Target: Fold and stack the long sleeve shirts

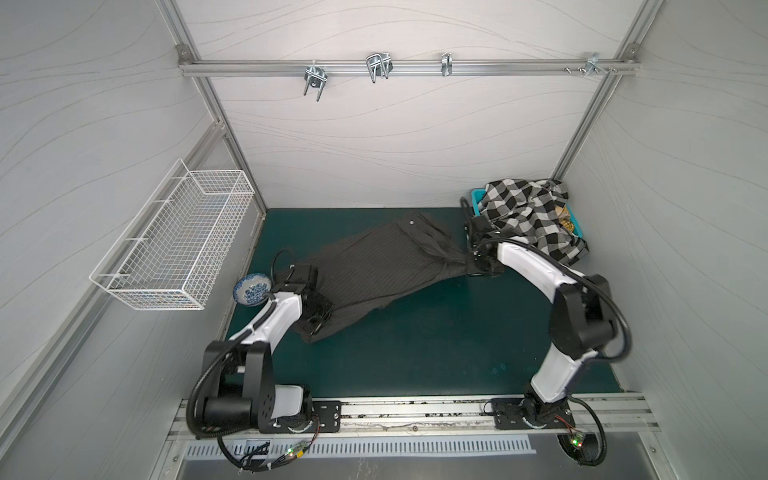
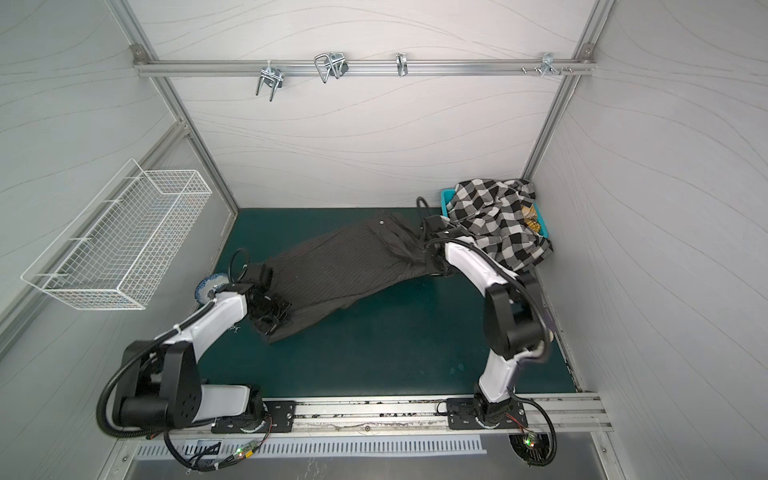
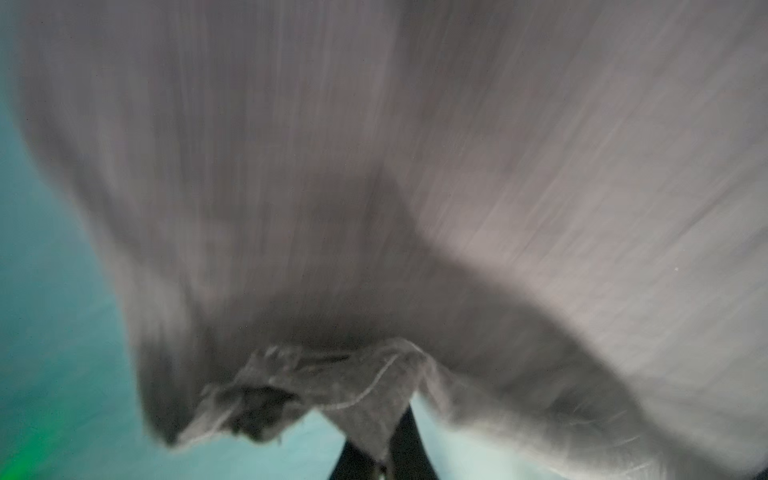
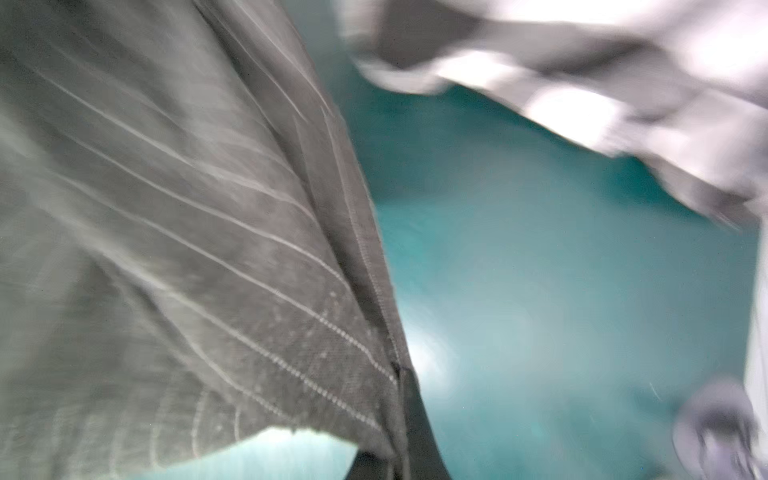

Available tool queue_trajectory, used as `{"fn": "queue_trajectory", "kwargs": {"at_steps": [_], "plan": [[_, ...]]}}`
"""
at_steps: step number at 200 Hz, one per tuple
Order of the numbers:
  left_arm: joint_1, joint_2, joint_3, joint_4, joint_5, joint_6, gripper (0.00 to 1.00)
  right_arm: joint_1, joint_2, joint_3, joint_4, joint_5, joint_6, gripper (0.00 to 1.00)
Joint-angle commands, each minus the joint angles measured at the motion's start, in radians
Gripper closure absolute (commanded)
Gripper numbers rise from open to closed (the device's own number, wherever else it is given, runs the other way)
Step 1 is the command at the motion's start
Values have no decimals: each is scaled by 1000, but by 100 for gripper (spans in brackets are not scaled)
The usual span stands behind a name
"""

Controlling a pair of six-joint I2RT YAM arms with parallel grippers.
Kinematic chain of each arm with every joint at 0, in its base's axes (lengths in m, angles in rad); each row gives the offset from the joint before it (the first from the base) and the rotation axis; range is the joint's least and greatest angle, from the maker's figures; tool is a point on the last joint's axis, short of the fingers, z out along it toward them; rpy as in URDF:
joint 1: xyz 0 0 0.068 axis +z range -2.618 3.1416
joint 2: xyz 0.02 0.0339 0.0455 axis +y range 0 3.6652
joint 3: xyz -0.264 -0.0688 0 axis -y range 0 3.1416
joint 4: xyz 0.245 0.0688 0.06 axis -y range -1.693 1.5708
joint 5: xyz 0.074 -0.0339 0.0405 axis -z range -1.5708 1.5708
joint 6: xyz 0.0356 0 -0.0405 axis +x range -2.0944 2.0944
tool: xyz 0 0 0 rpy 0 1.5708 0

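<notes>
2 shirts. Striped shirt (image 1: 374,266) stretched across mat (image 1: 415,345): L gripper (image 1: 316,320) clamped on near end, R gripper (image 1: 471,264) clamped on bunched far end. Checked shirt (image 1: 528,216) heaped over 1 basket (image 1: 478,194), back-right corner.

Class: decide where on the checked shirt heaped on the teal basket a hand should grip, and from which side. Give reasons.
Probably grip the checked shirt at the loose fold hanging over the teal basket on its near side, coming from the mat side: that edge droops free, while walls crowd the back and right.
</notes>
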Motion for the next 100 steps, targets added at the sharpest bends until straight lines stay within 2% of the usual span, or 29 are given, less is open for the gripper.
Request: {"fn": "queue_trajectory", "kwargs": {"at_steps": [1, 31, 48, 78, 100], "plan": [[8, 73, 239, 63, -40, 7, 100, -28, -128, -21, -79, -51, 48, 100], [15, 173, 552, -69, -102, 49, 100, -100, -198, 53, -136, -123, 56, 100], [17, 171, 622, -134, -100, 73, 100, -98, -227, 85, -167, -163, 49, 100], [27, -28, 473, -170, -101, 87, 100, -98, -331, 35, -181, -224, 47, 100], [27, -191, 246, -183, -62, 83, 100, -83, -401, -64, -170, -290, 73, 100]]}}
